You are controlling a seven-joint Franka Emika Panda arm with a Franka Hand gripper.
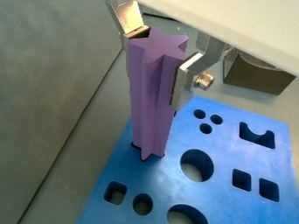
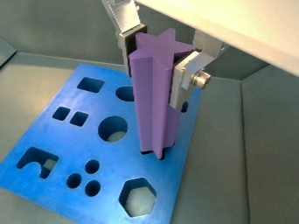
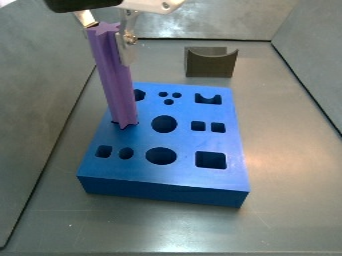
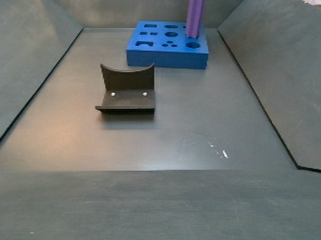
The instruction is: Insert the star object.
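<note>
Peg (image 1: pixel 152 96) upright, clamped at its top by the gripper (image 1: pixel 159 54).
Its foot meets the blue block (image 3: pixel 187 160).

Grey floor (image 4: pixel 163 131) all the way across, smooth and faintly glossy, with a small bright glint of light near the front in a side view. Low grey walls (image 4: pixel 38 80) rise on the left and right, and a far wall (image 3: pixel 201 20) closes the back. Seams run where floor meets walls. The dark fixture (image 4: pixel 126 90) sits mid-floor, left of centre. The gripper (image 3: pixel 110 14) is up at the far left, possibly shut.
</note>
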